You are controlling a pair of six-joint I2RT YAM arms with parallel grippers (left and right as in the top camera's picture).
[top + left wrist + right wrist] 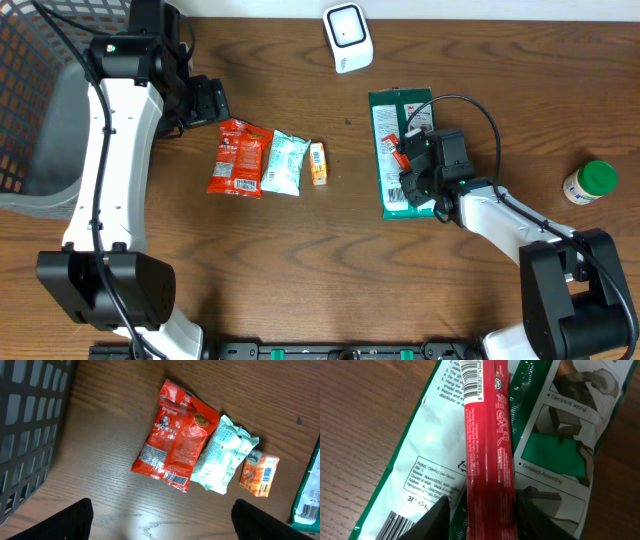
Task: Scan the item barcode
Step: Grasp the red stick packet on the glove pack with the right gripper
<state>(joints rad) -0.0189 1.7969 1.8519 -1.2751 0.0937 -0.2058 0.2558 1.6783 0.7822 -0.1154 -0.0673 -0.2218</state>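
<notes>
A slim red stick packet with a barcode at its top end lies lengthwise on a green and white glove packet. My right gripper straddles the stick's near end. A strip of green shows between the left finger and the stick, so the jaws stand slightly open around it. In the overhead view my right gripper sits over the green packet, with a bit of the red stick showing. The white scanner stands at the back edge. My left gripper is open and empty, above the table left of the snacks.
A red snack bag, a pale green packet and a small orange box lie in a row mid-table. A dark mesh basket fills the left side. A green-lidded bottle stands at the far right.
</notes>
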